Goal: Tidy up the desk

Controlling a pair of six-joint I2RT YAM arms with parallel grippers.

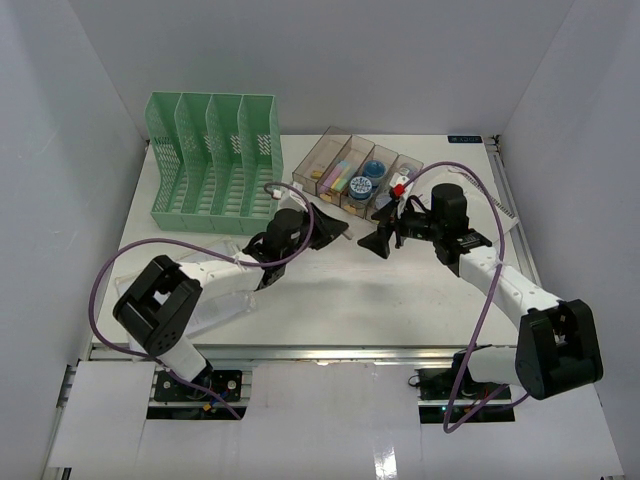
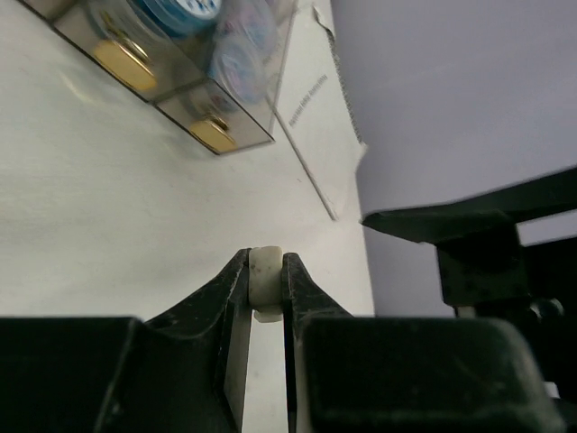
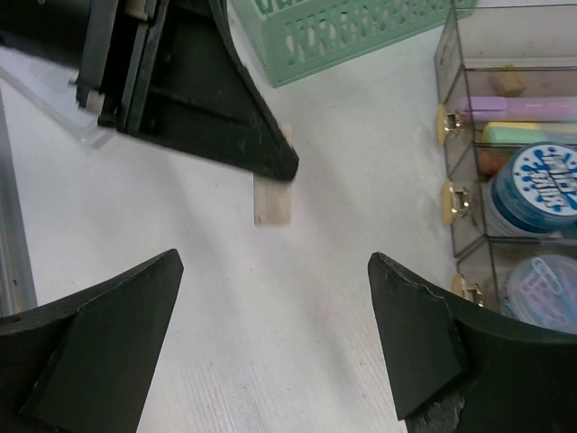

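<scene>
Desk: the big white desk (image 1: 340, 300) fills the top view from the arms at the near edge to the back wall, with a metal rail along its front
Left claw: the left claw (image 2: 266, 263) is squeezed tight on a small pale block (image 2: 265, 281), near the middle of the desk
Only the left wrist view shows: one black finger (image 2: 225, 293) on each side of the block, pressing on it
The right wrist view shows: the block as a pale strip sticking out below the tip of the left claw; it is held well above the desk
Top view: the block is a small pale piece at the tip of the left claw
Right claw: the right claw (image 3: 275, 260) has its fingers wide apart with nothing between them; it is just beside the left claw and points at it
Clear tray: the clear tray (image 1: 312, 160) sits behind both claws; the right wrist view shows a blue round tub (image 3: 545, 185), pink and green sticks (image 3: 523, 110) and paper clips (image 3: 545, 280) inside
Green rack: the green rack (image 1: 212, 160) stands at the far left, beside the tray
Paper: a white sheet (image 2: 315, 117) lies past the tray in the left wrist view
</scene>
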